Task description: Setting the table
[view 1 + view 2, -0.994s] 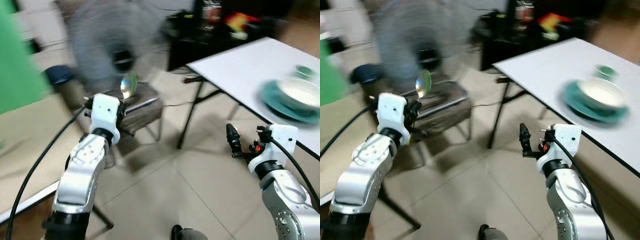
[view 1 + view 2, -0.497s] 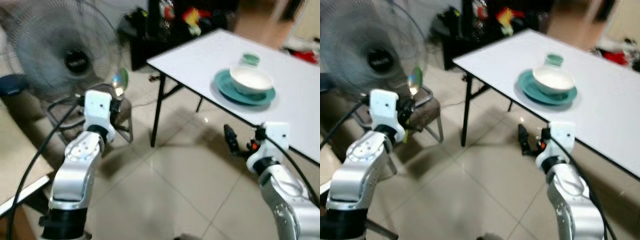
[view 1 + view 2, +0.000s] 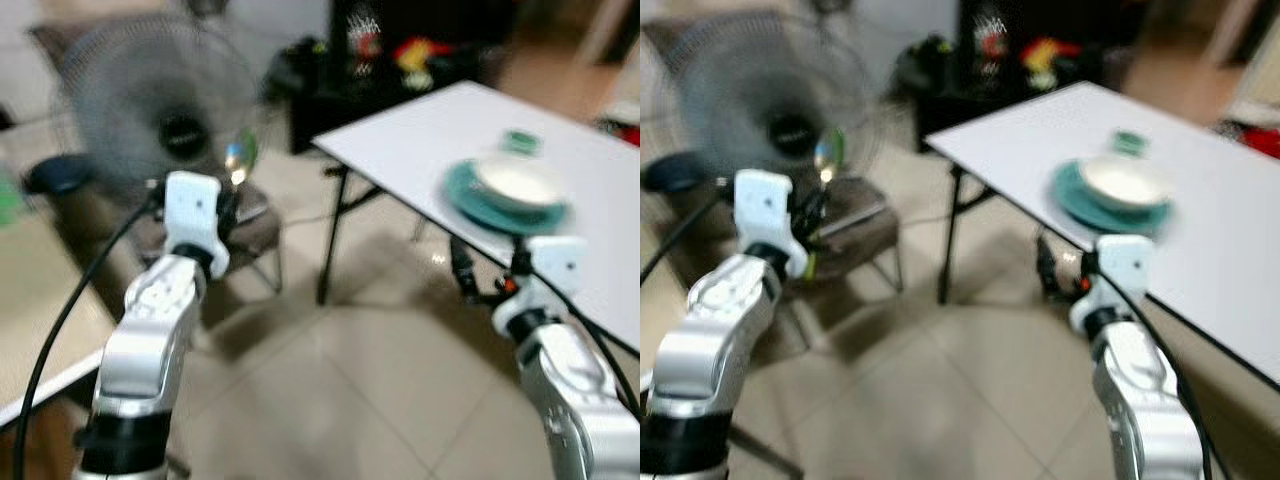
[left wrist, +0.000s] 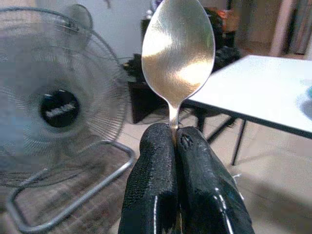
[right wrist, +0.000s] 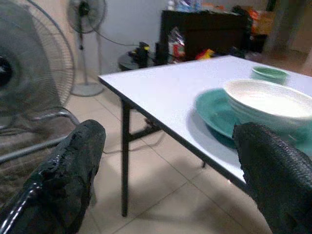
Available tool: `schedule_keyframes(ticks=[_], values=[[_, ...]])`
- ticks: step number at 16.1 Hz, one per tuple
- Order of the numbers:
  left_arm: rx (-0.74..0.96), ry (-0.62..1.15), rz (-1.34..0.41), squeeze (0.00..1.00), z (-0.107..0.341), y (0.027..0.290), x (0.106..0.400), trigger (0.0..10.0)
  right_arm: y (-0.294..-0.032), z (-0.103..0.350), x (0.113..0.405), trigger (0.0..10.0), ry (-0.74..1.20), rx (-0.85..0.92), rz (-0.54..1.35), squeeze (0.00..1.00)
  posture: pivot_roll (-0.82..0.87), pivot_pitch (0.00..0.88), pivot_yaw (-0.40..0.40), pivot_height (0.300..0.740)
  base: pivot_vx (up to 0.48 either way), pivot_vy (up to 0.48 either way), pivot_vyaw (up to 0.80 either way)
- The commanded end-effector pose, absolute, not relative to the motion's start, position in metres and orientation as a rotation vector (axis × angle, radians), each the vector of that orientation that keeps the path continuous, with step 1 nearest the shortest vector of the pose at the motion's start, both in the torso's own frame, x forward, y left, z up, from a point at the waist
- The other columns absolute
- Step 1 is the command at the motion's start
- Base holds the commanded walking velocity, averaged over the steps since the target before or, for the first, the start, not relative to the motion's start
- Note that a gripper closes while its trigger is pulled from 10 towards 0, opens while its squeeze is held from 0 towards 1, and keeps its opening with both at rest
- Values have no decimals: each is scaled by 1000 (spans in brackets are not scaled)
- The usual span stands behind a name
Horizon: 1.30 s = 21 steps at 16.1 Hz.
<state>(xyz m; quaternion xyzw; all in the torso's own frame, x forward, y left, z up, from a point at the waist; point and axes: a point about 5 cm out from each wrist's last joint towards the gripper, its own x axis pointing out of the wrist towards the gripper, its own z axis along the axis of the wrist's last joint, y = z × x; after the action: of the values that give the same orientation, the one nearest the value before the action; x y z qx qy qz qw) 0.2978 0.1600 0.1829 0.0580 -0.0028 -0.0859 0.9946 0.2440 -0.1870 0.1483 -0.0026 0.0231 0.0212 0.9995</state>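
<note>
My left gripper (image 4: 175, 139) is shut on the handle of a metal spoon (image 4: 177, 48), whose bowl stands upright above the fingers; the spoon (image 3: 238, 155) shows in front of the fan. On the white table (image 3: 420, 135) at the right sits a white bowl (image 3: 518, 180) on a teal plate (image 3: 470, 205), with a small green cup (image 3: 520, 140) behind it. My right gripper (image 3: 465, 275) is open and empty, held just before the table's near edge, with its fingers (image 5: 68, 165) wide apart toward the plate (image 5: 212, 114) and bowl (image 5: 273, 100).
A large standing fan (image 3: 165, 115) on a metal base is at the left, close behind my left arm. A dark cabinet (image 3: 400, 60) with colourful items stands behind the table. A light wooden surface (image 3: 40, 300) lies at the far left. Tiled floor (image 3: 350, 400) spreads between my arms.
The camera has shifted, so fan and table sit further right in the picture and are blurrier. Both grippers have moved and turned; the spoon stays gripped.
</note>
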Motion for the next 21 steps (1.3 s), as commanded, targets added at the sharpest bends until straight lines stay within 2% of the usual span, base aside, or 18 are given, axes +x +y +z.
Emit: schedule_keyframes(ticks=[1, 13, 21], values=[[126, -7, -161, 0, 186, 166, 299, 10000, -183, 152, 246, 10000, 22, -7, 53, 0, 45, 0, -34, 740, 334, 0, 0], [104, -38, -162, 0, 193, 161, 306, 10000, -183, 158, 253, 10000, -13, 3, 59, 0, 38, 0, -53, 740, 344, 0, 0], [109, -33, -180, 0, 191, 159, 307, 10000, -182, 158, 252, 10000, -17, -4, 62, 0, 29, 0, -38, 740, 346, 0, 0]])
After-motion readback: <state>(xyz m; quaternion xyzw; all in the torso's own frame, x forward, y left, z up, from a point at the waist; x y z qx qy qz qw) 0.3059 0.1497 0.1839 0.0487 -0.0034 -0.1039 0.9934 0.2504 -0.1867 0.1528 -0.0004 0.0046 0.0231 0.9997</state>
